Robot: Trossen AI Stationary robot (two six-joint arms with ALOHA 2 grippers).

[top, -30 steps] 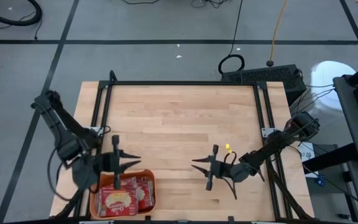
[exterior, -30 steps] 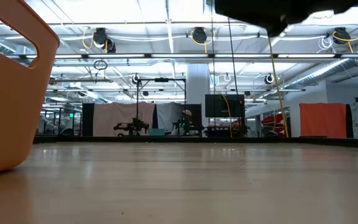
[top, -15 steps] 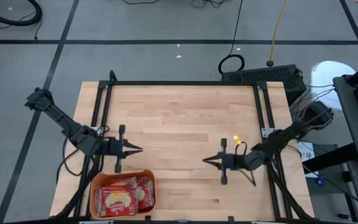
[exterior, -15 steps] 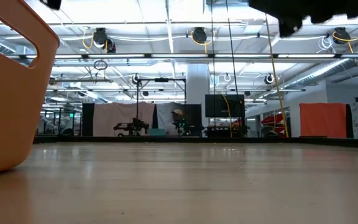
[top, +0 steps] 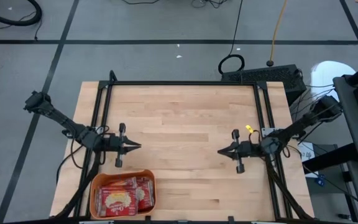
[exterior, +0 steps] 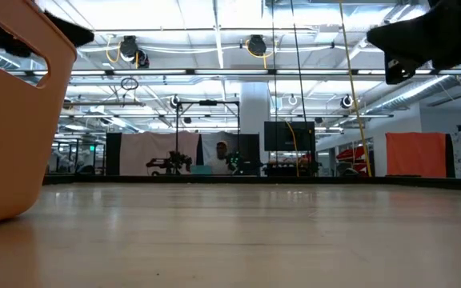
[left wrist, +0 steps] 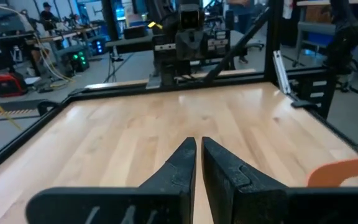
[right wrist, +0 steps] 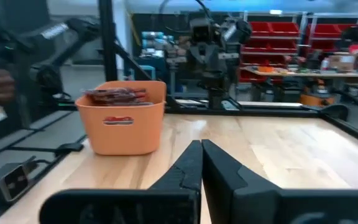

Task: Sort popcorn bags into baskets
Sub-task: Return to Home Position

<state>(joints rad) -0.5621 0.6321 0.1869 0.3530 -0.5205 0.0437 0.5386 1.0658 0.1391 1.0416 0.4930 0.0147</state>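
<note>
Pale wooden table (top: 179,118) seen from above, edged on the left, far and right sides by a black frame (top: 182,83), with grey floor crossed by dark tape lines around it.

The left arm (top: 61,118) comes in from beyond the table's left edge, stretched long and low across the frame rail. The left gripper (top: 135,147) points toward the table's middle. The right arm (top: 297,127) mirrors it from the right edge, crossing the opposite rail, and the right gripper (top: 222,150) points back at the left one. The two grippers are well apart, with a broad band of planks between their tips.

In the left wrist view, the left gripper (left wrist: 199,142) has its two dark fingers (left wrist: 182,168) drawn together, with only a thin slit between them and nothing held. In the right wrist view, the right gripper (right wrist: 201,144) looks the same, its fingers (right wrist: 185,171) pressed close around nothing.

The orange basket (top: 146,177) sits in the corner at the lower left of the overhead view. It is near the left gripper and well apart from the right gripper. Red popcorn bags (top: 122,198) with cream-yellow pictures lie flat inside it and cover its floor; their number cannot be told. In the right wrist view, the bags (right wrist: 118,94) rise slightly above the basket's (right wrist: 122,127) rim. The basket stands close to the left rail and to the table's edge. In the low view, its wall (exterior: 6,136) fills the left side, with wood running level to the right of it.
</note>
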